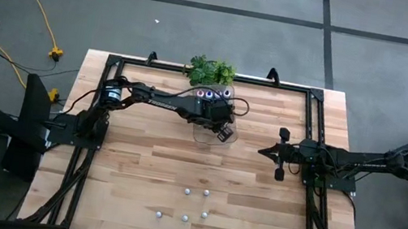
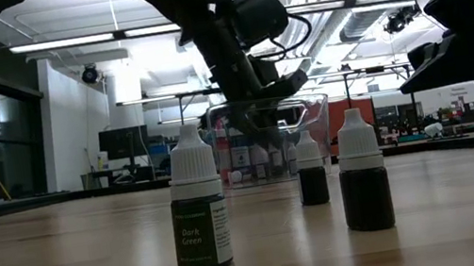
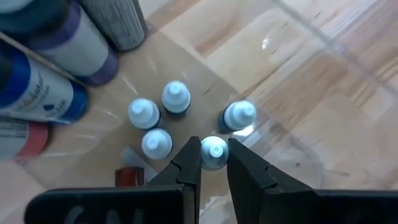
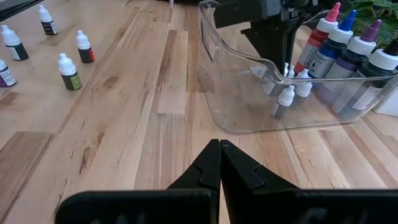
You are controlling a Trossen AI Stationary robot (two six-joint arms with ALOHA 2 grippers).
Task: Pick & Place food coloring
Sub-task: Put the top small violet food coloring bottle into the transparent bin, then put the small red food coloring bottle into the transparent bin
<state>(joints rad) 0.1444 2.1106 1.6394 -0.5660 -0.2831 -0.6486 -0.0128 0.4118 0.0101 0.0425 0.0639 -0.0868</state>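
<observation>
Reaching down into the clear plastic tray at the table's far middle, the left gripper has its fingers narrowed around the white cap of one small food coloring bottle, which stands upright, long axis vertical, nozzle up. Four more small bottles stand in the tray just beside it, with the bigger blue-, pink- and purple-topped bottles along one wall. Judging by this, the job is partly done: five small bottles remain upright on the near table, among them a Dark Green one. Farther right, the right gripper waits near the tray, fingers pressed together on nothing
</observation>
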